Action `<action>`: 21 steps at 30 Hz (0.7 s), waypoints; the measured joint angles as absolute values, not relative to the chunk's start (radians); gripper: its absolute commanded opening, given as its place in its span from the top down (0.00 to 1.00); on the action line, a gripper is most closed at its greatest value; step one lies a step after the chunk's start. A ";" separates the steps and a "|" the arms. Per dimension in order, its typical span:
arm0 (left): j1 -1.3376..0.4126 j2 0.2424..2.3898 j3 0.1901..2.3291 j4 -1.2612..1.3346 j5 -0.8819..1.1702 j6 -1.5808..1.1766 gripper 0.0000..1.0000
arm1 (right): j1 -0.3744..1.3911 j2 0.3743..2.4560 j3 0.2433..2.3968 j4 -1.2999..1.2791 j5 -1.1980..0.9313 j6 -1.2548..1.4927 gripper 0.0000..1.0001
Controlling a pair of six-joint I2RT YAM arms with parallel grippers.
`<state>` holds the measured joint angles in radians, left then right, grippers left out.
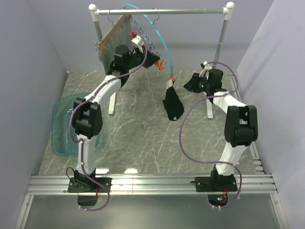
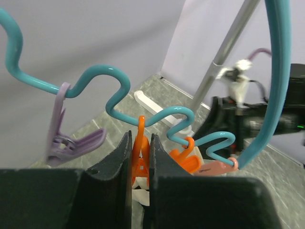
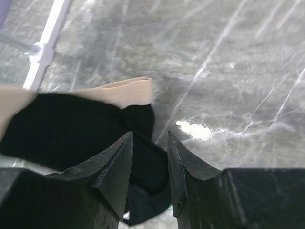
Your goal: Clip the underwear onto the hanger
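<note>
Underwear (image 1: 172, 104) is hanging just right of centre in the overhead view. It is dangling from the low end of the hanger (image 1: 164, 47), whose hook is sitting on the rail (image 1: 162, 10) along the top. I judge a clip there is carrying it, because the cloth is dropping straight down off the table. My left gripper (image 1: 159, 61) is reaching up to the hanger's clip row, and my right gripper (image 1: 188, 83) is hovering just beside the garment's top edge. In the left wrist view, my left gripper (image 2: 140, 143) is squeezing an orange clip (image 2: 140, 160) at bottom centre under the wavy hanger (image 2: 114, 81), likely to work its mouth. A purple clip (image 2: 64, 138) is hanging free at left. In the right wrist view, my right gripper (image 3: 148, 140) is standing parted and pinching nothing. The underwear (image 3: 62, 129) is filling the lower left, its pale waistband (image 3: 126, 90) turned upward.
</note>
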<state>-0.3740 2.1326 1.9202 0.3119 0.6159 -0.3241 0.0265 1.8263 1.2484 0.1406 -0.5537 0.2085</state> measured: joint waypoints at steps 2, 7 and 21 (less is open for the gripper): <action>-0.364 2.133 1.923 0.307 0.642 -0.335 1.00 | 0.031 1.889 1.283 0.138 -0.550 0.237 0.58; -0.352 2.133 1.934 0.287 0.689 -0.346 1.00 | 0.049 2.033 1.396 0.132 -0.545 0.293 0.57; -0.404 2.159 2.027 0.174 0.585 -0.226 1.00 | 0.043 1.573 1.097 0.116 -0.563 0.211 0.62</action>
<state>-0.4042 2.1590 2.0270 0.1738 0.5846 -0.2264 0.0429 1.5726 1.0973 0.1162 -0.5632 0.2108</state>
